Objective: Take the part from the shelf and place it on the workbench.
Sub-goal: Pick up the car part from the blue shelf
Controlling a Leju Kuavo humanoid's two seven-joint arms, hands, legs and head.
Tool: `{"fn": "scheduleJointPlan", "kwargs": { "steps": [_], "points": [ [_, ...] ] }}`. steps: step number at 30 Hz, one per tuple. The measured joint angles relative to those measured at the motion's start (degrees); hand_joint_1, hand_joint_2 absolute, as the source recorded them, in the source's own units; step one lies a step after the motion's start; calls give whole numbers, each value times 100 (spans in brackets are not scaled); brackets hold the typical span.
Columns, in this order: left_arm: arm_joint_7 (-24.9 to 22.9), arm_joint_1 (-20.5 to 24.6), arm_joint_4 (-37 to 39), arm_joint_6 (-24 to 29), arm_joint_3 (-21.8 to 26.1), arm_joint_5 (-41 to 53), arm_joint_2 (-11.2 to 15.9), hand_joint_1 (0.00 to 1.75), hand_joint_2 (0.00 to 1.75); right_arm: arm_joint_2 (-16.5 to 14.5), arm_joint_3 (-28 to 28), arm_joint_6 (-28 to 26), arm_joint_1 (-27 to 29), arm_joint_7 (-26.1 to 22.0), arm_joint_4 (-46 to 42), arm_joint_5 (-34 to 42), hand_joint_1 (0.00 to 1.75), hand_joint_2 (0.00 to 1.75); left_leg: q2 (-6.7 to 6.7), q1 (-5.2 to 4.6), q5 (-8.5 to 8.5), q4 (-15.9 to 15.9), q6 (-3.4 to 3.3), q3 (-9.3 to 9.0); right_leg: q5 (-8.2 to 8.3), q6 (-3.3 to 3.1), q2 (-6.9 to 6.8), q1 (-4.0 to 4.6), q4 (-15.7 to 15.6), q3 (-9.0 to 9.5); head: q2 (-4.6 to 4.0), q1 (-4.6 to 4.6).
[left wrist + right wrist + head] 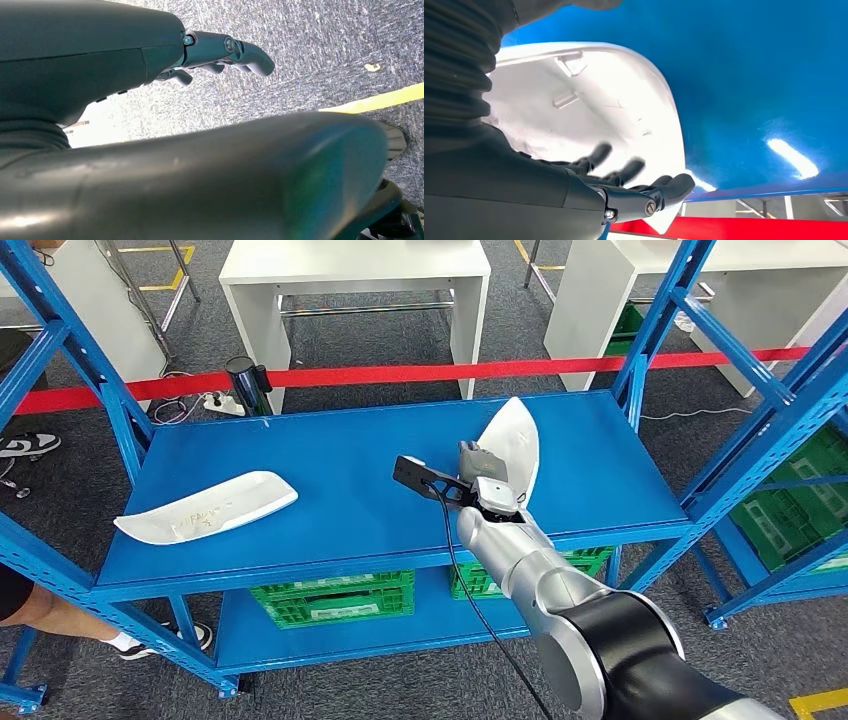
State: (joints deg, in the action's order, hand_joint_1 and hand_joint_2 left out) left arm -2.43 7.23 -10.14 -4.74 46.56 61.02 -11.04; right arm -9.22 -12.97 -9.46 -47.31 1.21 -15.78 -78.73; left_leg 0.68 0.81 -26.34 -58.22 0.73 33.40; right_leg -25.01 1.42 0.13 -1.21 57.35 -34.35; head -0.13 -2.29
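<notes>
A white curved shell part [515, 445] stands tilted on its edge at the right of the blue shelf top [340, 470]. My right hand [488, 480] is open against it from the near side. In the right wrist view the dark fingers [624, 172] lie against the part's hollow inner face [624, 100], with the thumb side hidden. A second white part [205, 508] lies flat at the shelf's left front. Over the grey carpet hangs my left hand [220, 52], fingers stretched out and holding nothing.
Green crates [335, 598] sit on the lower shelf. Blue uprights [655, 325] frame the shelf, and a second blue rack [790, 510] stands to the right. Behind are a red barrier tape [400, 375] and white tables [355, 280]. A person's leg [40, 615] is at the left.
</notes>
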Motion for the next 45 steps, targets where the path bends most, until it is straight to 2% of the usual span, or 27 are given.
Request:
{"fn": "scheduleJointPlan", "kwargs": {
  "steps": [45],
  "points": [
    [-61, 9, 0, 0, 0, 103, -2, 0, 0, 48, 25, 93, 54, 180, 0, -245, 0, 175, -2, 0, 0, 0, 0, 1, 0, 0, 1, 0, 0, -4, 0, 0]
  ]
}}
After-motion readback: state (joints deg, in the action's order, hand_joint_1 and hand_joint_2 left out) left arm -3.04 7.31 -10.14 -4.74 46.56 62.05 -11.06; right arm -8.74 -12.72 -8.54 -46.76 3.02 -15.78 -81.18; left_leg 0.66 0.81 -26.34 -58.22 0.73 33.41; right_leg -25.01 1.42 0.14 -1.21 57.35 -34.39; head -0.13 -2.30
